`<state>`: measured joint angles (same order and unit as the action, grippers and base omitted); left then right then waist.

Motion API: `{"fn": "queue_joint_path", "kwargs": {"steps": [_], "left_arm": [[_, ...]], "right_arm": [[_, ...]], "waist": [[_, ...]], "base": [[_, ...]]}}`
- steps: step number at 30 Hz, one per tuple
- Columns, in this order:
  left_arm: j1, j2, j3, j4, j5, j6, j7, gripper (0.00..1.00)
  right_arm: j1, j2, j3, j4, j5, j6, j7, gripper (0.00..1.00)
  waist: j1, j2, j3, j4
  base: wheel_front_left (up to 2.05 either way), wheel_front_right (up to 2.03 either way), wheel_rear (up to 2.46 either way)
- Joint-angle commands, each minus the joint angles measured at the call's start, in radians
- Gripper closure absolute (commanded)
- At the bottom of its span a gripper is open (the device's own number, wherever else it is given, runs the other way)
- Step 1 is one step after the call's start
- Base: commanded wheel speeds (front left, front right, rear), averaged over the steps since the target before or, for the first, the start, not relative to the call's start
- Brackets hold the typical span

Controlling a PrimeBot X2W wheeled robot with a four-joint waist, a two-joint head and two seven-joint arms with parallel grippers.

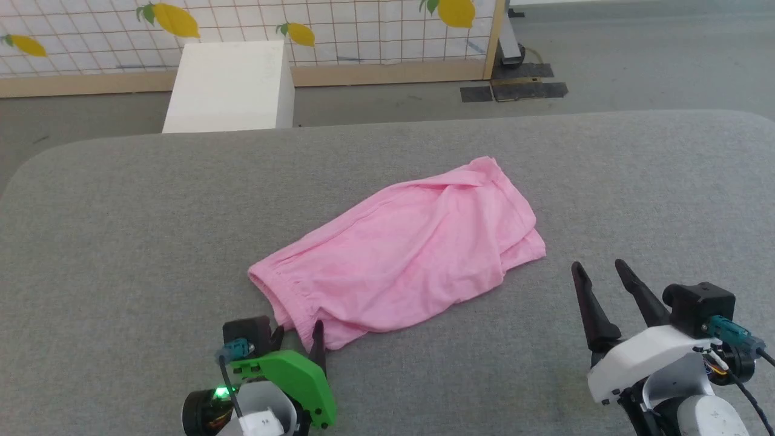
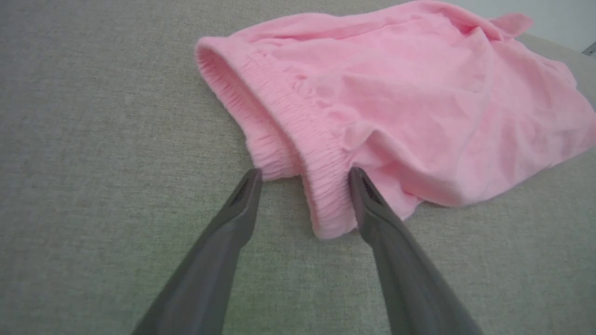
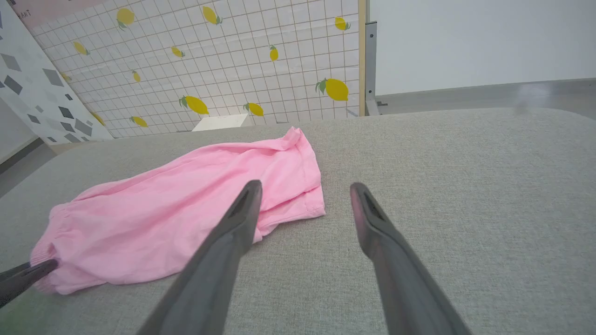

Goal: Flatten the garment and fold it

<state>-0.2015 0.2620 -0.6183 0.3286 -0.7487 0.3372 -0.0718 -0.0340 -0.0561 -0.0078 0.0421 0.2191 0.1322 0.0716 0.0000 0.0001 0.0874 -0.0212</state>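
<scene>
The garment (image 1: 399, 248), a light pink pair of shorts, lies crumpled and slanted in the middle of the grey padded table (image 1: 121, 212). Its gathered waistband points near-left and its leg hems far-right. My left gripper (image 1: 298, 339) stands open at the waistband's near corner. In the left wrist view the garment (image 2: 419, 102) has a fold of elastic lying between the spread fingers of that gripper (image 2: 305, 173), not pinched. My right gripper (image 1: 598, 266) is open and empty, off to the right of the leg hems. In the right wrist view the garment (image 3: 186, 200) lies left of that gripper (image 3: 305, 185).
A white box (image 1: 230, 85) stands on the floor beyond the table's far edge. Behind it runs a lemon-patterned grid screen (image 1: 363, 30) with a wooden frame. Dark floor plates (image 1: 514, 88) lie at the back right. Bare grey table surface surrounds the shorts on all sides.
</scene>
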Motion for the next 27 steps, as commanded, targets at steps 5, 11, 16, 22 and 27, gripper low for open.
{"fn": "queue_joint_path", "kwargs": {"steps": [5,11,16,22,27], "left_arm": [[-0.050,-0.013,0.017,0.072,-0.013,0.025,0.019,0.00],[-0.083,-0.025,0.029,0.126,-0.025,0.017,0.015,0.03],[-0.099,-0.034,0.010,0.135,-0.027,-0.038,0.000,1.00],[-0.110,-0.048,-0.019,0.129,-0.017,-0.071,-0.009,1.00],[-0.127,-0.054,-0.038,0.119,-0.006,-0.083,-0.012,1.00]], "right_arm": [[0.002,0.005,0.001,-0.004,-0.003,-0.002,0.013,0.00],[-0.028,0.006,0.009,0.029,0.004,-0.002,0.031,0.00],[-0.083,0.006,0.000,0.082,-0.017,-0.002,0.073,0.00],[-0.247,0.006,-0.060,0.251,-0.069,-0.002,0.129,0.00],[-0.378,0.006,-0.111,0.426,-0.091,-0.002,0.200,0.00]], "waist": [[0.0000,-0.0001,0.023,-0.015],[0.0000,-0.0001,0.041,-0.003],[0.0000,-0.0001,0.052,0.020],[0.0000,-0.0001,0.075,0.058],[0.0000,-0.0001,0.101,0.091]], "base": [[0.00,0.00,0.00],[0.00,0.00,0.00],[0.00,0.00,0.00],[0.00,0.00,0.00],[0.00,0.00,0.00]]}}
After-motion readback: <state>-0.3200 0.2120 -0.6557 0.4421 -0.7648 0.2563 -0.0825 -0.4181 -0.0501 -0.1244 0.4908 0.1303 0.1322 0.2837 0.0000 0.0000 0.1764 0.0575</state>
